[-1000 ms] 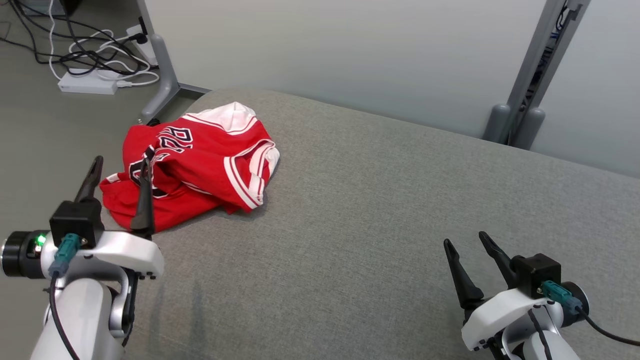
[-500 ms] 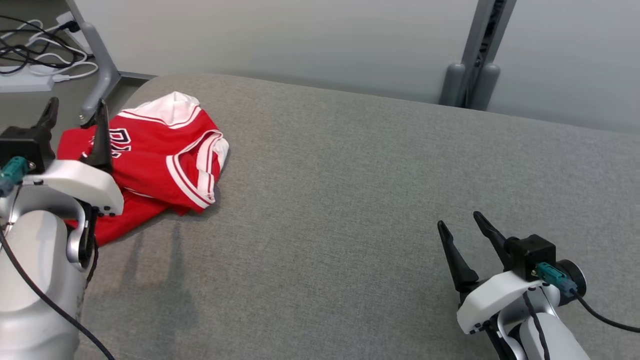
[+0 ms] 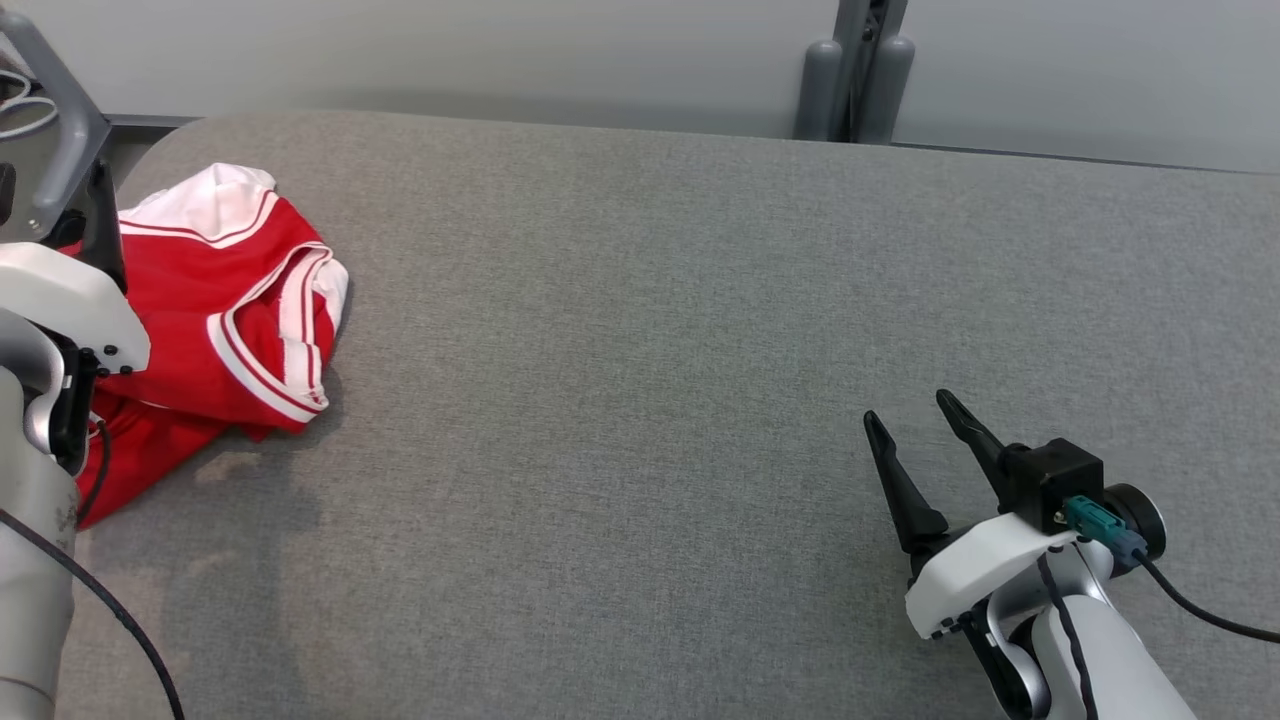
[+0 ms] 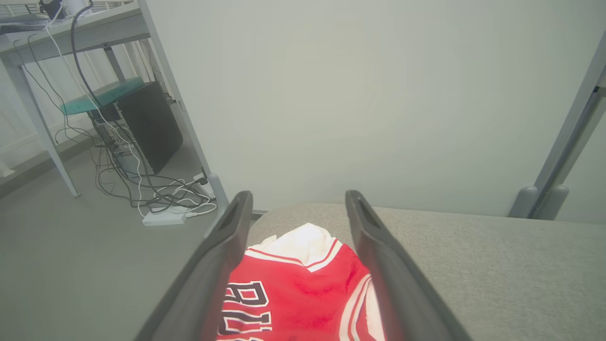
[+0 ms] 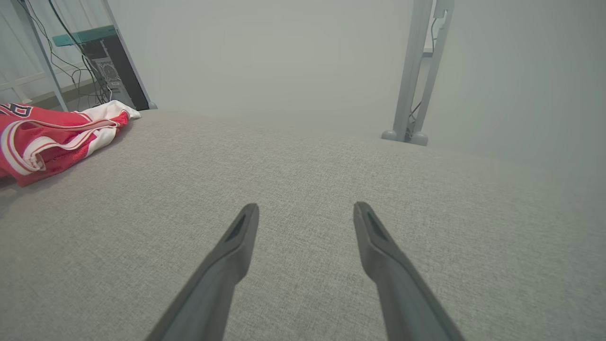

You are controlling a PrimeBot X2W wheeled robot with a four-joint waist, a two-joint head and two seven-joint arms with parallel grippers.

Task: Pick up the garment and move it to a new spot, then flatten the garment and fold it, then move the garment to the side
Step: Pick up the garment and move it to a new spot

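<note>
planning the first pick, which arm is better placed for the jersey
Left. The left arm has its open jaws over the red jersey at the left end of the grey surface; the right arm is far across it, jaws open.

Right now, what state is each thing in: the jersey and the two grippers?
red jersey: crumpled in a heap at the left end of the grey table, not flattened or folded.
left gripper: open, over the jersey, nothing clamped.
right gripper: open, empty, above bare table.

Grey fabric tabletop (image 3: 650, 350), pale wall (image 4: 355, 94), tangled floor cables (image 4: 156, 187), black computer tower (image 4: 147, 125)
</note>
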